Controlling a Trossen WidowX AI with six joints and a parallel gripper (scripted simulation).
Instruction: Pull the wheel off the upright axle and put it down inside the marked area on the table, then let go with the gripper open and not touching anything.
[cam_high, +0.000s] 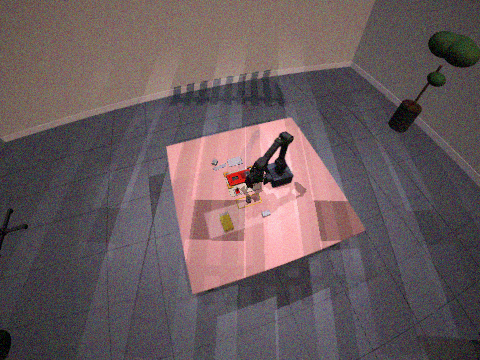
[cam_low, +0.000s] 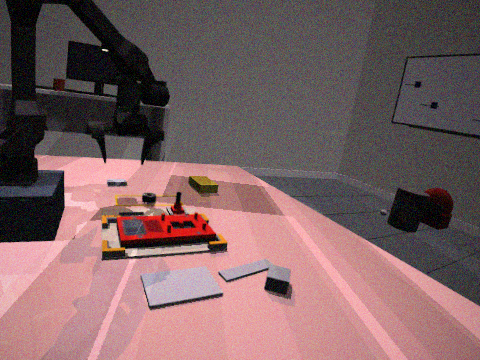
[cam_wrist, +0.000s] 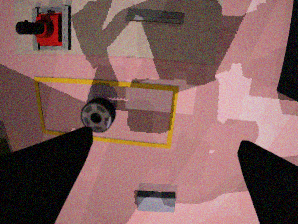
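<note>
The wheel (cam_high: 248, 199) (cam_low: 149, 198) (cam_wrist: 100, 112), dark with a grey hub, lies flat on the table inside the yellow outline of the marked area (cam_low: 170, 197) (cam_wrist: 173, 118), toward its left end in the wrist view. The upright axle (cam_low: 178, 200) (cam_wrist: 22, 27) is a black post on a red base, with no wheel on it. My gripper (cam_low: 123, 163) (cam_wrist: 166, 141) is open and empty, well above the table. Its fingers touch nothing; in the wrist view the left fingertip only overlaps the line of sight near the wheel.
A red board (cam_low: 200, 232) (cam_high: 232, 180) with short pegs sits between orange corners beside the axle. A yellow block (cam_high: 226, 221) (cam_low: 202, 184) and a small grey block (cam_high: 266, 213) (cam_low: 117, 183) (cam_wrist: 156, 201) lie beyond the marked area. A grey plate (cam_low: 180, 286), strip (cam_low: 245, 270) and block (cam_low: 277, 279) lie on the table, in front of the board in the exterior view.
</note>
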